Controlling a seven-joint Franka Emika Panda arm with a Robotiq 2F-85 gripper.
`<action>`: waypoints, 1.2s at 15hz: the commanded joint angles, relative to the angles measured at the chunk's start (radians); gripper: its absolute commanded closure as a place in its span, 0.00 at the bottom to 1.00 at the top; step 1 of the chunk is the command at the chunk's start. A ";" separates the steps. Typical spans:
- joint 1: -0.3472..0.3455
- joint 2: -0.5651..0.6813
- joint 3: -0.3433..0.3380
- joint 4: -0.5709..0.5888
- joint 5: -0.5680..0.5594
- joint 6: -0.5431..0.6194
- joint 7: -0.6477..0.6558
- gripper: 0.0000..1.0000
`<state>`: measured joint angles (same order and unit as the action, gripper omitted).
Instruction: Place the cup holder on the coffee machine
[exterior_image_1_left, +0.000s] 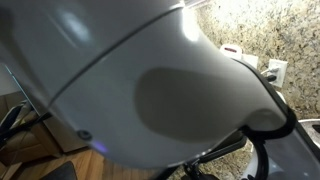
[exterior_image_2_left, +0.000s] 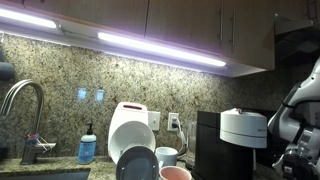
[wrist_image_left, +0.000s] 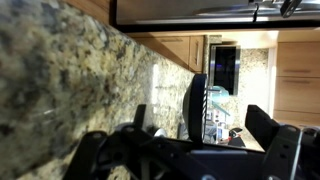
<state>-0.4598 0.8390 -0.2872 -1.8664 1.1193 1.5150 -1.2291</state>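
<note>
In an exterior view, left to right: faucet (exterior_image_2_left: 25, 105) at 9 o'clock, blue soap bottle (exterior_image_2_left: 88, 148), white cutting board (exterior_image_2_left: 127, 125) with a grey plate (exterior_image_2_left: 137, 163) in front, coffee machine (exterior_image_2_left: 235, 145) at 4 o'clock of frame. Machine is upright, long axis vertical, white head toward the lens. Arm (exterior_image_2_left: 297, 105) is at 3 o'clock of the machine on the frame edge, bent, wrist hanging beside the head, apart from it.

Cup holder: looks like the black slatted piece between the fingers in the wrist view; can't make out its heading or axis.

An exterior view is mostly blocked by a white rounded shell (exterior_image_1_left: 120, 70). It shows granite backsplash (exterior_image_1_left: 245, 30) and an outlet (exterior_image_1_left: 278, 70) at 2 o'clock.

The wrist view shows the gripper (wrist_image_left: 180, 140): fingers wide apart, a black slatted piece between them, granite countertop at 9 o'clock.
</note>
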 joint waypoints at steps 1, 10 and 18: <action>0.012 -0.032 -0.010 -0.007 -0.085 0.011 0.008 0.00; 0.019 -0.061 -0.004 -0.034 -0.396 0.016 0.003 0.00; 0.015 -0.153 0.044 -0.156 -0.616 0.118 -0.024 0.00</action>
<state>-0.4490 0.7619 -0.2708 -1.9290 0.5661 1.5706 -1.2366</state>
